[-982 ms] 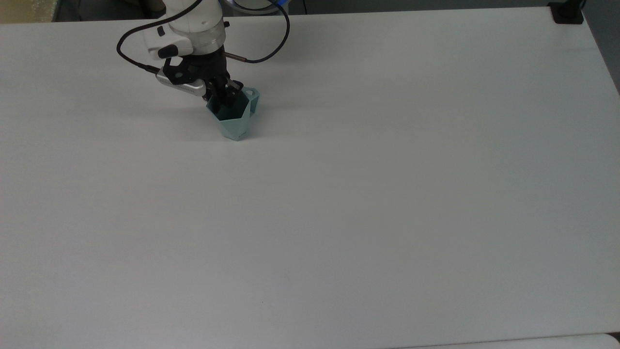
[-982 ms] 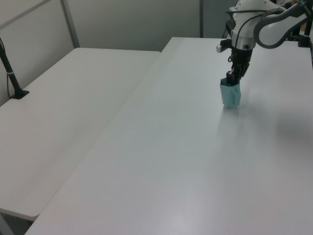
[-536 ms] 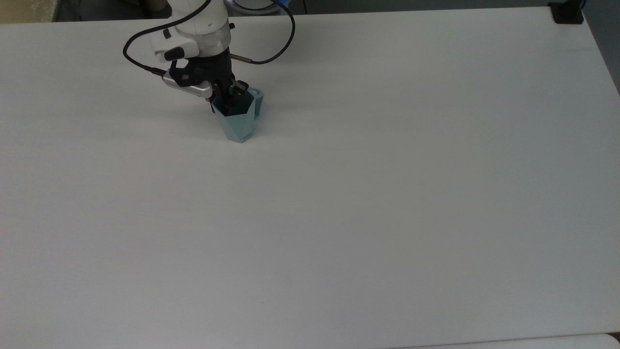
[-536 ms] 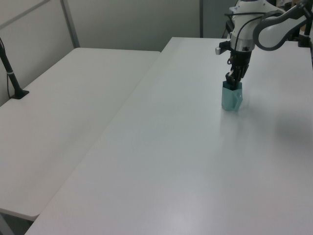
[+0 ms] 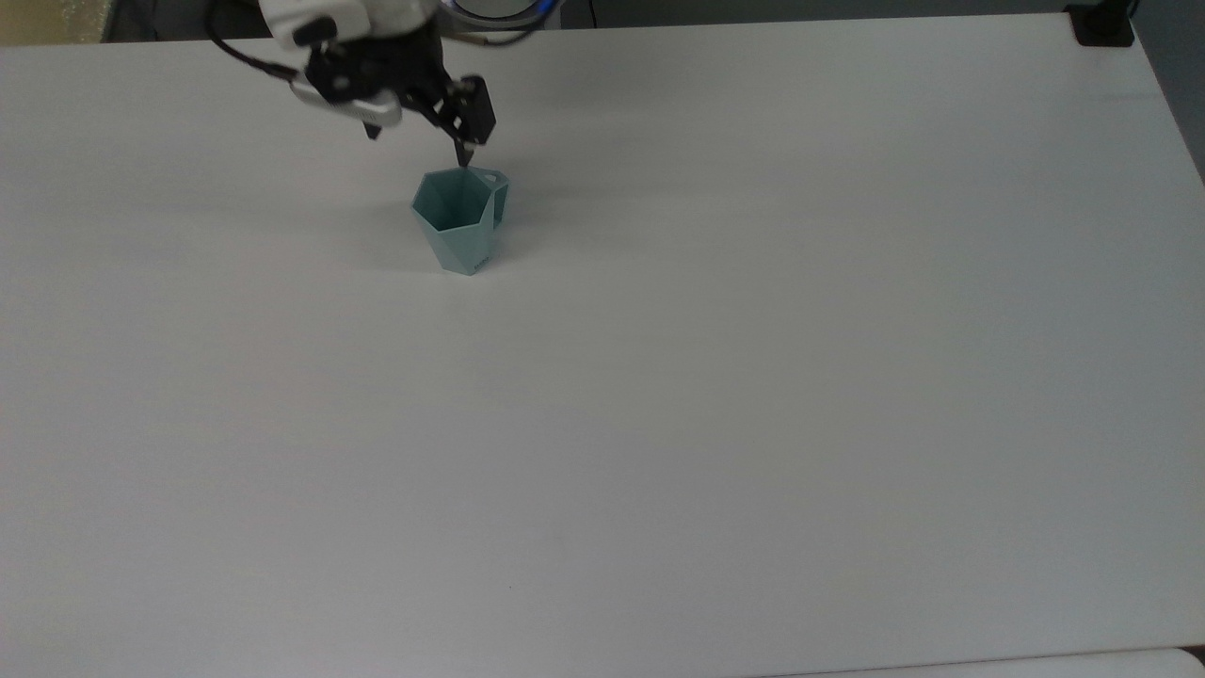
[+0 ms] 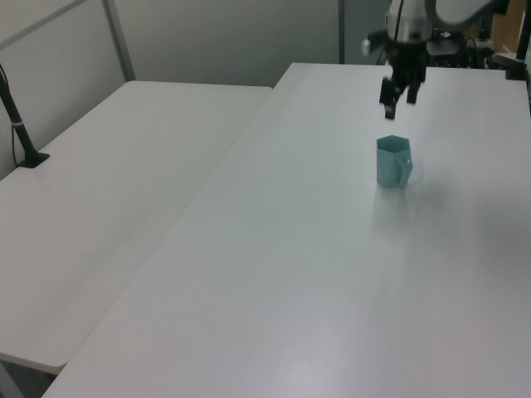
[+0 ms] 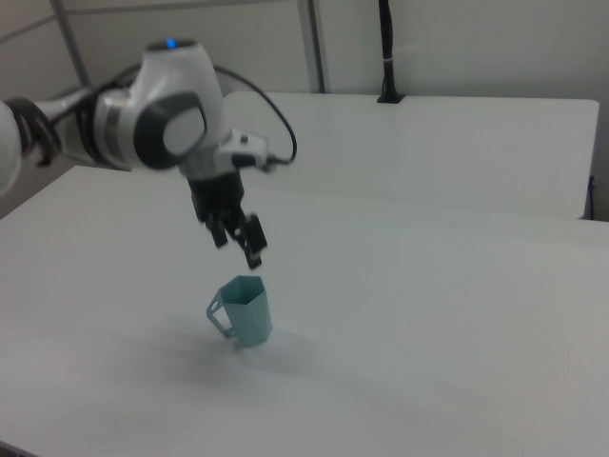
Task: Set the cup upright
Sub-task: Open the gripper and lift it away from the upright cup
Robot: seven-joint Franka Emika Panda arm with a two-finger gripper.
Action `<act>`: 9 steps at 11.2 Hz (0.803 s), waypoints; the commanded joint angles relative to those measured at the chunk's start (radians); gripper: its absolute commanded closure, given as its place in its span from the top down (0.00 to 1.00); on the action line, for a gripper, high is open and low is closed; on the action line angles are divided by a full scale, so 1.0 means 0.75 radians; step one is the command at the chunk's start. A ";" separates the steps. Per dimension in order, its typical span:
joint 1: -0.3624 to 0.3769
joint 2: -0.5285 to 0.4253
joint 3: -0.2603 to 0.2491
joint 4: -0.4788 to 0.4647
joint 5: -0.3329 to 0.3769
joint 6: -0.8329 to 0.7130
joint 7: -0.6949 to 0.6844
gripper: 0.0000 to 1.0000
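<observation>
**Gripper clear of cup**

Gripper [image 5: 433, 127] has let go and risen, fingers now parted and empty, upper left of the top view. Cup [image 5: 458, 219] stands upright on the table [image 5: 753, 377] just below. Task appears complete.

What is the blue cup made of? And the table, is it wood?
The cup looks like matte plastic, maybe 3D-printed: flat angular facets, sharp edges, one even pale teal colour, no shine. That is a guess from its look. The table looks like a smooth white laminate or plastic top, with soft dull reflections and no wood grain showing. What lies under that surface cannot be told.
</observation>
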 commanded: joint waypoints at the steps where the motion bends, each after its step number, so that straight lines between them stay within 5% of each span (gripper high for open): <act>1: -0.013 -0.004 -0.019 0.251 0.034 -0.136 -0.009 1.00; 6: -0.120 0.008 -0.011 0.407 0.040 -0.396 -0.446 1.00; 9: -0.126 0.000 -0.011 0.410 0.042 -0.392 -0.439 1.00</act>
